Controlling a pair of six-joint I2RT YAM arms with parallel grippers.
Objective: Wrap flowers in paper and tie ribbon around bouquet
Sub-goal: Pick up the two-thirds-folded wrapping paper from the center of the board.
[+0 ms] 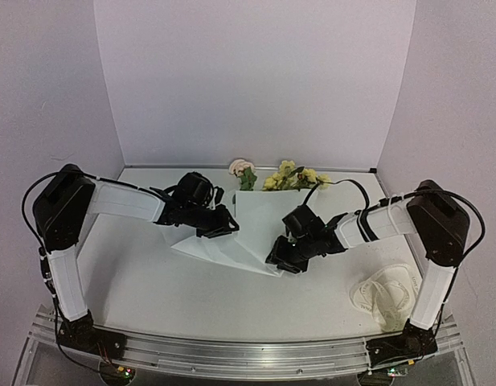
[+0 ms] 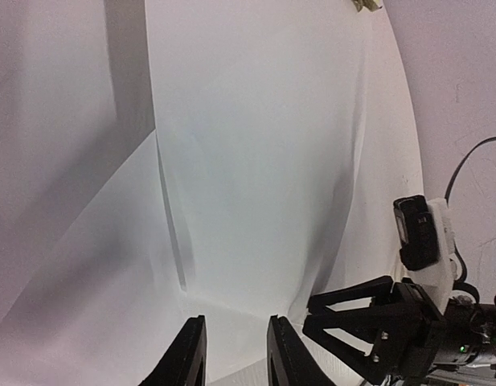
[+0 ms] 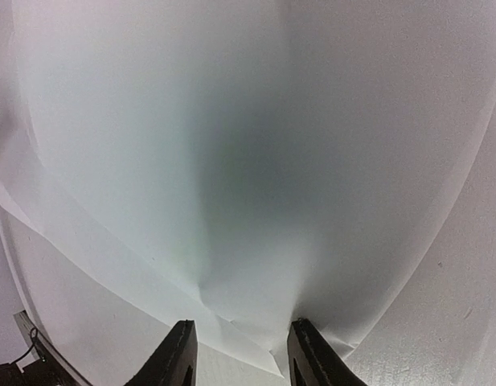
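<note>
Creased white paper sheet [image 1: 260, 225] lies folded mid-surface [image 1: 151, 289], yellow-and-pink flowers [image 1: 289, 178] poking out far end. Left gripper [image 1: 228, 228] over sheet's middle, jaws parted, gripping nothing. Right gripper [image 1: 281, 259] parted too, straddling near corner. Off-white ribbon [image 1: 388, 293] looped well apart, right side.

A white table [image 1: 151, 297] meets pale walls [image 1: 256, 80]; a metal rail [image 1: 248, 354] fronts it.

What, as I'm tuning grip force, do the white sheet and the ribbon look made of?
The paper: thin matte white sheet, probably paper, judging by sharp folds and soft creases. The ribbon: off-white floppy band in loose loops, maybe fabric; too small to tell.
</note>
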